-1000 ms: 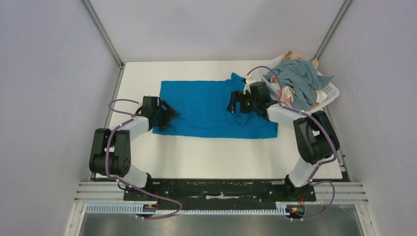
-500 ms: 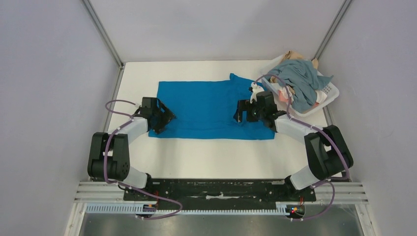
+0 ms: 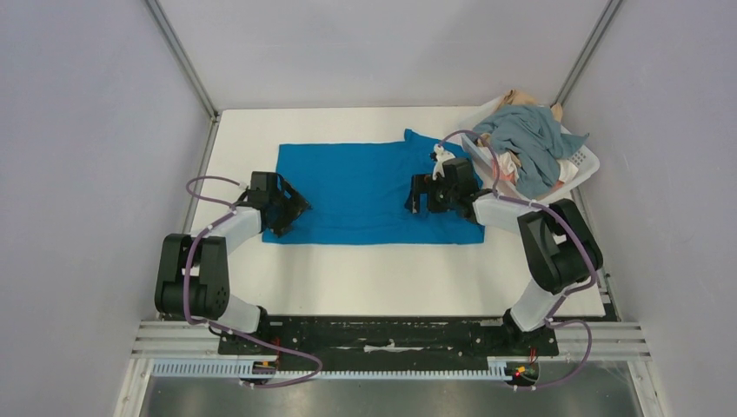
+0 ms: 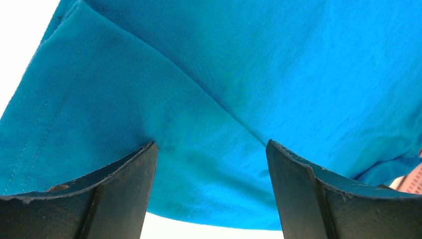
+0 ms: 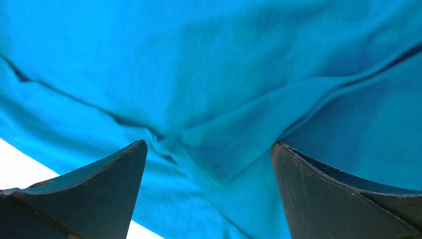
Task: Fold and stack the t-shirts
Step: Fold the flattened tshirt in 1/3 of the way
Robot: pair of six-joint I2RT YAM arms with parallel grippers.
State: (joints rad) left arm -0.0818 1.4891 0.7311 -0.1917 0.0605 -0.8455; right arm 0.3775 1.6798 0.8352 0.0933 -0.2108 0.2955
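Between the wide-parted fingers of the left gripper, a soft raised fold of the bright blue t-shirt — nothing pinched. Likewise at the right gripper: spread wide over a wrinkled ridge of the same cloth, not clamped on it. Seen from above, left gripper at the shirt's near left corner, right gripper toward its right end. Lies flat on the white table, roughly rectangular, one sleeve poking out far right. Just beyond that end, white slotted basket — heaped with a grey-blue t-shirt over peach-pink, white and tan cloth.
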